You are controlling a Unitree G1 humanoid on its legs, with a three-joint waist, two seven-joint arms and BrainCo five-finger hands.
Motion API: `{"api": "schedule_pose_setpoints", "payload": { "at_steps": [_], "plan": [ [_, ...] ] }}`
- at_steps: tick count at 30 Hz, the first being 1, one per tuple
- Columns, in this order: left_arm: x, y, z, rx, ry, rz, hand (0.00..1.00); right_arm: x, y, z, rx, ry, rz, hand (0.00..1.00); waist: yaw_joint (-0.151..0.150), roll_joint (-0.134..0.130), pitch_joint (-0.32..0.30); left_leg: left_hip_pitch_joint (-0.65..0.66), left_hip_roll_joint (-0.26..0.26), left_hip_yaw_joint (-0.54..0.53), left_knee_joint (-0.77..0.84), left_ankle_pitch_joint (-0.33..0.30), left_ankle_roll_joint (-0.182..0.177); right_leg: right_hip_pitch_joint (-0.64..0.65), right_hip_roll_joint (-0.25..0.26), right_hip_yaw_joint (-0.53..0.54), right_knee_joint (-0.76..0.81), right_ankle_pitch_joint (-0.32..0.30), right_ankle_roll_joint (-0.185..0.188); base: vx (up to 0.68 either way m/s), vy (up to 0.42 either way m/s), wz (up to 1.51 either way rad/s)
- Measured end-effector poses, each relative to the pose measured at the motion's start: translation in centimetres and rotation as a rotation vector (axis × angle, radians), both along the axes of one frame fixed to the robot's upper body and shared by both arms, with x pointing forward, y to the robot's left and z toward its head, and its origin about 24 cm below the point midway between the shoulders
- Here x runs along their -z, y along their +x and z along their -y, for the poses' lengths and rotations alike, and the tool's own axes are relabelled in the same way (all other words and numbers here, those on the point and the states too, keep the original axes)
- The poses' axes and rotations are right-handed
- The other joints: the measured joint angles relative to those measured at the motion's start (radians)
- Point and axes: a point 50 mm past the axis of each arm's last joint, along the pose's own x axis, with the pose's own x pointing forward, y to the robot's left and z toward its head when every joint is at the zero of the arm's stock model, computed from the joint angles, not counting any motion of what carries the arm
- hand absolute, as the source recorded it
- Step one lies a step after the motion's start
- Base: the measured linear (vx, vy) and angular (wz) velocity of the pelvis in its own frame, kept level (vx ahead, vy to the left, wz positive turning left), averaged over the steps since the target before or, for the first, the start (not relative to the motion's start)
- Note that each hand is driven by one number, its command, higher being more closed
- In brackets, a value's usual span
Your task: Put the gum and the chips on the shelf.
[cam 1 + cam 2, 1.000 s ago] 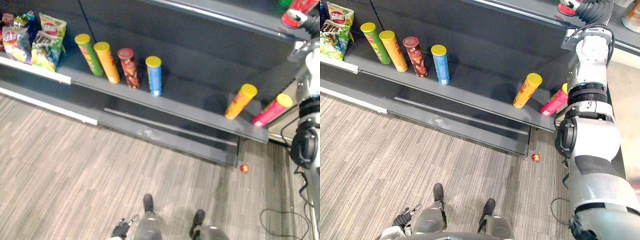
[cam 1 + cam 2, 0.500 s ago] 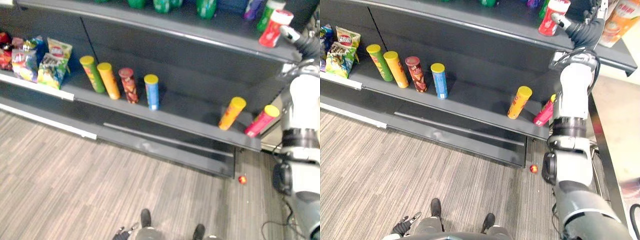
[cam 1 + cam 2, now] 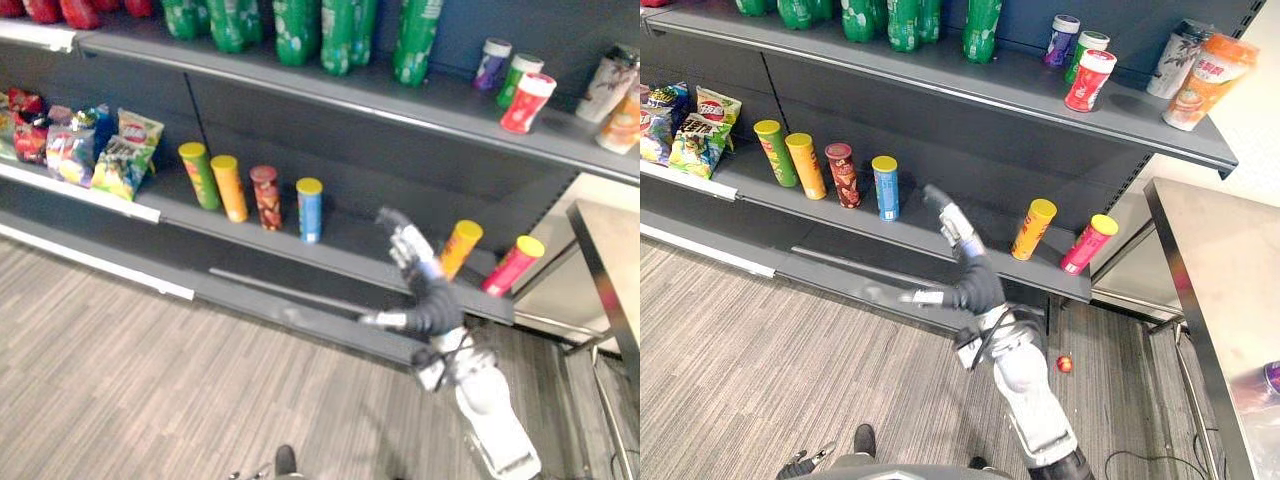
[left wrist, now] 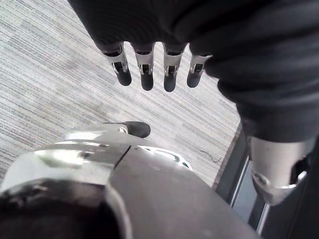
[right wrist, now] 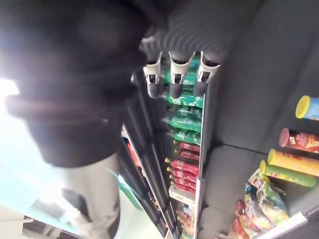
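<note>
Mid-frame, the right robot hand (image 3: 958, 230) is empty, fingers straight; the left robot hand (image 4: 146, 74) hangs relaxed. The upright chip tube (image 3: 1033, 229) looks light, stiff, probably slick: grip mid-body.

Gum: red tub (image 3: 1089, 80) with a white lid, upright on the upper shelf (image 3: 1040, 95), just beside a white-lidded green tub (image 3: 1085, 50). Chips: orange tube (image 3: 1032, 228) and pink tube (image 3: 1087, 243), both yellow-lidded, near the right end of the lower shelf (image 3: 910, 232).

A shop: dark shelving (image 3: 970, 140) stocked with chip tubes (image 3: 885, 187), snack bags (image 3: 700, 135), green bottles (image 3: 902, 20).
</note>
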Motion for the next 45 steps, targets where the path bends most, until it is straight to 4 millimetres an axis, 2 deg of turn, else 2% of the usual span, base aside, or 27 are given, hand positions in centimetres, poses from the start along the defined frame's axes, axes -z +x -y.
{"api": "schedule_pose_setpoints", "payload": {
  "at_steps": [1,3,4,6,7,8,10,11,13,14,16,18,19,21,24,27,31,35,36,37,40,41,42,43,44,45],
  "plan": [
    [0.0,-0.4,0.0,-0.003,0.001,-0.009,0.0,0.0,0.0,0.0,-0.009,0.005,-0.004,0.0,-0.007,0.003,-0.002,0.001,-0.002,-0.001,0.0,0.0,0.0,0.0,-0.002,0.0,0.003,-0.004,-0.006,0.0,0.0,0.0],
    [0.2,-1.2,-0.1,-0.024,-0.001,-0.029,0.0,2.0,-0.7,0.0,-0.016,0.024,-0.095,0.0,-0.008,0.005,-0.01,0.006,-0.004,0.007,0.0,-0.003,0.001,0.002,-0.003,0.009,0.001,-0.005,-0.007,0.0,0.01,-0.07],
    [0.2,-1.6,-0.1,-0.04,-0.002,-0.042,0.0,4.1,-1.2,0.0,-0.013,0.008,-0.182,0.0,-0.006,0.003,-0.015,0.016,-0.005,0.015,0.0,-0.005,0.0,0.006,-0.004,0.014,0.001,-0.005,-0.007,0.03,0.007,-0.17],
    [0.3,-2.3,-0.1,-0.055,-0.003,-0.06,0.0,11.4,-2.9,0.3,-0.017,-0.109,-0.519,0.0,-0.011,0.005,-0.02,0.025,-0.01,0.026,0.0,-0.013,0.007,0.008,-0.007,0.028,0.002,-0.005,-0.007,0.02,0.013,-0.16],
    [0.3,-2.4,-0.1,-0.055,-0.004,-0.06,0.0,13.3,-3.6,0.6,-0.007,-0.141,-0.609,0.0,-0.012,0.008,-0.02,0.024,-0.01,0.028,0.0,-0.013,0.007,0.007,-0.008,0.031,0.003,-0.005,-0.007,0.01,0.013,-0.08],
    [0.3,-2.3,0.0,-0.057,-0.007,-0.059,0.0,16.3,-4.8,1.4,0.017,-0.214,-0.745,0.0,-0.012,0.014,-0.022,0.023,-0.01,0.032,0.0,-0.013,0.008,0.004,-0.009,0.038,0.003,-0.005,-0.007,0.01,0.008,-0.06],
    [0.4,-2.4,0.3,-0.066,-0.015,-0.058,0.0,20.4,-6.9,3.4,0.086,-0.309,-0.941,0.0,-0.013,0.027,-0.023,0.026,-0.012,0.037,0.0,-0.014,0.009,0.003,-0.01,0.046,0.003,-0.005,-0.007,0.02,0.007,-0.05],
    [0.4,-2.4,0.4,-0.068,-0.018,-0.058,0.0,21.3,-7.3,4.0,0.11,-0.331,-0.987,0.0,-0.013,0.03,-0.023,0.028,-0.012,0.038,0.0,-0.014,0.009,0.003,-0.01,0.047,0.004,-0.005,-0.007,0.02,0.005,-0.07],
    [0.5,-2.6,0.7,-0.089,-0.032,-0.057,0.0,24.8,-9.7,6.9,0.247,-0.341,-1.209,0.0,-0.014,0.045,-0.023,0.034,-0.013,0.045,0.0,-0.015,0.009,0.002,-0.012,0.053,0.011,-0.005,-0.007,0.02,0.001,-0.08],
    [0.5,-2.7,0.8,-0.103,-0.038,-0.058,0.0,25.8,-10.6,7.9,0.295,-0.325,-1.29,0.0,-0.015,0.05,-0.025,0.034,-0.013,0.046,0.0,-0.015,0.009,0.001,-0.012,0.053,0.013,-0.006,-0.005,0.02,-0.003,-0.03],
    [0.6,-3.0,1.0,-0.134,-0.051,-0.059,0.0,26.7,-11.9,9.6,0.397,-0.246,-1.386,0.0,-0.017,0.058,-0.028,0.036,-0.012,0.049,0.0,-0.016,0.008,0.0,-0.01,0.057,0.014,-0.006,-0.005,0.03,-0.007,-0.07],
    [0.6,-3.3,1.0,-0.158,-0.06,-0.061,0.0,27.5,-12.0,10.9,0.477,-0.216,-1.441,0.0,-0.026,0.059,-0.029,0.042,-0.011,0.053,0.0,-0.016,0.008,0.001,-0.008,0.062,0.015,-0.007,-0.005,0.03,-0.008,-0.09],
    [0.6,-3.3,1.1,-0.157,-0.067,-0.059,0.0,28.2,-12.6,12.1,0.567,-0.172,-1.512,0.0,-0.023,0.061,-0.029,0.047,-0.011,0.058,0.0,-0.017,0.008,0.002,-0.008,0.069,0.015,-0.007,-0.005,0.03,-0.002,-0.08],
    [0.7,-3.3,1.3,-0.159,-0.077,-0.06,0.0,29.0,-14.0,13.3,0.686,-0.08,-1.6,0.0,-0.016,0.069,-0.03,0.052,-0.013,0.068,0.0,-0.021,0.012,0.002,-0.011,0.078,0.015,-0.006,-0.005,0.04,0.008,-0.11],
    [0.8,-3.7,1.6,-0.192,-0.098,-0.072,0.0,29.8,-17.4,14.0,0.809,0.006,-1.749,0.0,-0.016,0.082,-0.029,0.054,-0.014,0.077,0.0,-0.025,0.012,0.001,-0.013,0.086,0.012,-0.006,-0.005,0.04,0.004,-0.08],
    [0.9,-3.8,1.7,-0.187,-0.114,-0.073,0.0,30.1,-19.3,14.0,0.864,0.054,-1.824,0.0,-0.027,0.087,-0.03,0.054,-0.015,0.08,0.0,-0.03,0.012,0.002,-0.011,0.089,0.003,-0.006,-0.005,0.05,-0.006,-0.05],
    [0.9,-4.0,1.8,-0.188,-0.121,-0.081,0.0,30.2,-19.7,14.0,0.892,0.1,-1.853,0.0,-0.037,0.092,-0.03,0.054,-0.014,0.081,0.0,-0.035,0.012,0.005,-0.009,0.088,-0.003,-0.006,-0.004,0.05,-0.009,0.0],
    [0.9,-4.1,1.9,-0.188,-0.136,-0.08,0.0,30.3,-20.2,14.0,0.958,0.233,-1.864,0.0,-0.037,0.093,-0.028,0.058,-0.017,0.08,0.0,-0.041,0.011,0.01,-0.011,0.085,-0.004,-0.013,0.003,0.07,-0.005,0.01],
    [0.9,-4.1,1.9,-0.204,-0.142,-0.075,0.0,30.3,-20.2,13.9,0.978,0.279,-1.861,0.0,-0.037,0.084,-0.021,0.064,-0.018,0.081,0.0,-0.045,0.014,0.01,-0.014,0.087,0.008,-0.023,0.005,0.07,0.004,-0.03],
    [0.9,-4.1,1.9,-0.214,-0.145,-0.073,0.0,30.3,-20.2,13.9,0.985,0.299,-1.857,0.0,-0.038,0.089,-0.018,0.071,-0.019,0.084,0.001,-0.048,0.014,0.008,-0.017,0.09,0.024,-0.032,0.007,0.07,0.014,-0.05],
    [0.9,-3.9,1.8,-0.219,-0.152,-0.063,0.0,30.3,-19.9,13.6,1.029,0.446,-1.833,0.0,-0.041,0.076,0.001,0.093,-0.037,0.104,0.013,-0.066,0.022,-0.037,-0.055,0.114,0.151,-0.093,0.025,0.06,0.026,-0.1],
    [0.9,-3.6,1.8,-0.22,-0.156,-0.055,0.0,30.4,-19.7,13.5,1.033,0.478,-1.823,0.0,-0.042,0.068,0.008,0.088,-0.038,0.107,0.041,-0.079,0.022,-0.042,-0.062,0.124,0.168,-0.092,0.024,0.07,0.045,-0.36],
    [0.9,-2.8,1.7,-0.234,-0.164,-0.03,0.0,30.3,-19.2,13.2,1.039,0.538,-1.797,0.0,-0.038,0.064,0.037,0.074,-0.032,0.131,0.123,-0.125,0.024,-0.044,-0.072,0.149,0.186,-0.093,0.025,0.02,0.06,-0.59],
    [0.9,-2.5,1.6,-0.257,-0.166,-0.015,0.0,30.2,-18.5,13.3,1.051,0.574,-1.754,0.0,-0.041,0.068,0.057,0.046,-0.012,0.163,0.226,-0.185,0.026,-0.053,-0.072,0.175,0.189,-0.089,0.031,0.01,0.079,-0.74],
    [0.9,-2.3,1.8,-0.271,-0.172,-0.008,0.0,30.0,-18.2,13.5,1.06,0.595,-1.729,0.0,-0.041,0.074,0.068,0.034,0.004,0.186,0.282,-0.216,0.028,-0.056,-0.069,0.194,0.188,-0.086,0.035,-0.03,0.081,-0.95],
    [0.9,-2.1,2.1,-0.293,-0.182,0.002,0.0,29.9,-18.0,13.8,1.066,0.6,-1.714,0.0,-0.044,0.086,0.074,-0.003,0.047,0.222,0.393,-0.278,0.035,-0.077,-0.051,0.23,0.187,-0.078,0.041,-0.07,0.087,-1.27]
  ]
}}
